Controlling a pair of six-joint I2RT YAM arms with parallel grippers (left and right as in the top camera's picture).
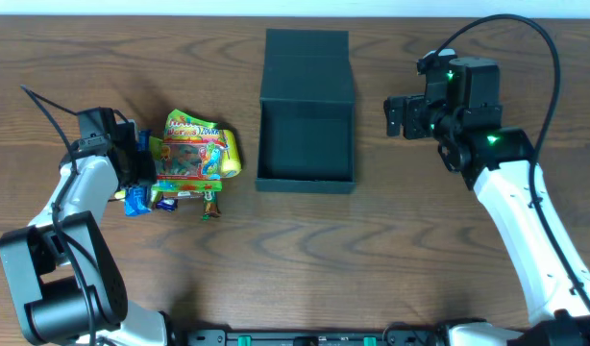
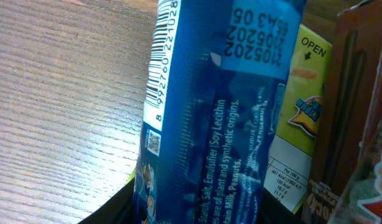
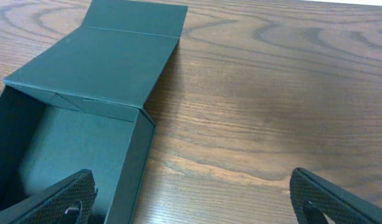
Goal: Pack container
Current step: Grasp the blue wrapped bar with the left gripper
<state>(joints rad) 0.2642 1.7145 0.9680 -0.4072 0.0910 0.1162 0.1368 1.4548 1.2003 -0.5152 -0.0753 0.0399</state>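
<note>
The container [image 1: 306,135], a dark teal-green box, stands open at the table's middle with its flap lid [image 1: 306,60] lying flat behind it. It also shows in the right wrist view [image 3: 66,143], with nothing inside as far as I can see. My right gripper [image 1: 396,117] is open and empty just right of the box. Its jaws [image 3: 191,199] hang high over the bare table. My left gripper [image 1: 141,161] is at the left edge of a snack pile. In the left wrist view its jaws [image 2: 197,214] are closed on a blue snack packet [image 2: 209,112].
A colourful candy bag [image 1: 191,144] tops the snack pile left of the box, with small packets [image 1: 170,200] beside it. A yellow packet [image 2: 300,118] and a brown packet [image 2: 356,93] sit right behind the blue one. The table is bare wood [image 3: 272,93] right of the box.
</note>
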